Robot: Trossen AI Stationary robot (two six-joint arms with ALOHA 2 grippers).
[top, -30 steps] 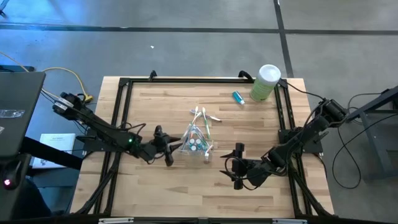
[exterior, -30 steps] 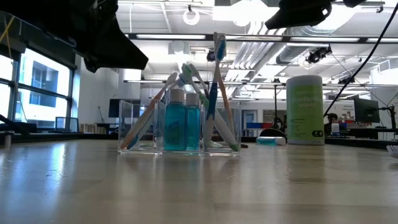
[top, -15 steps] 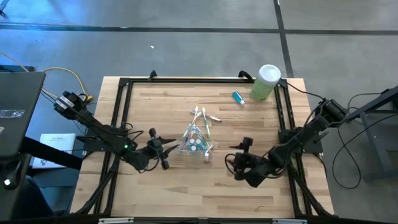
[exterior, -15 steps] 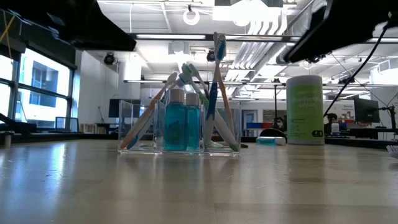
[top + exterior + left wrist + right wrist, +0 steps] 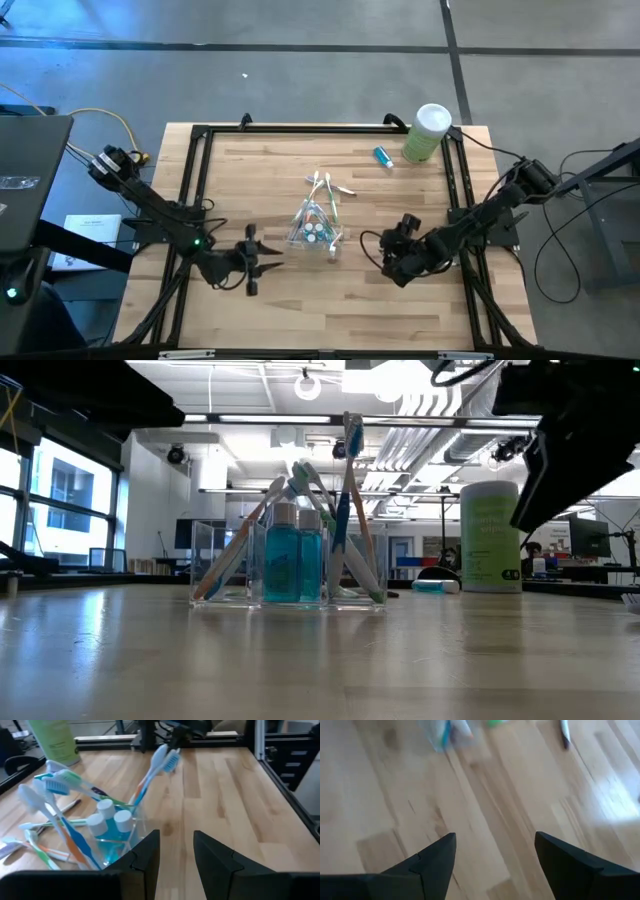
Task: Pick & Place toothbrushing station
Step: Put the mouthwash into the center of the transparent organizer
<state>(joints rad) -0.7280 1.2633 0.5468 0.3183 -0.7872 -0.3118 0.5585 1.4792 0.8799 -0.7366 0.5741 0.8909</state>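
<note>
Station cup [image 5: 314,229] sitting mid-frame on the table [image 5: 300,300], brushes [image 5: 345,500] and blue tubes [image 5: 295,565] inside, nothing touching it. Left gripper [image 5: 262,262] just lower-left of it, fingers slightly apart, empty. Right gripper [image 5: 385,250] off to the right, fingers spread wide, empty too.

One clear cup [image 5: 314,229] stands mid-table, and inside it three blue white-capped tubes [image 5: 110,827] sit together. Toothbrushes [image 5: 150,775] lean out of the cup in a bunch, too overlapped for an exact count. At least three loose brushes [image 5: 326,184] lie on the table just behind it. One small blue tube [image 5: 382,155] lies alone, near one pale-green canister [image 5: 427,133]. Two grippers are in play: left gripper [image 5: 262,263], right gripper [image 5: 381,252].
</note>
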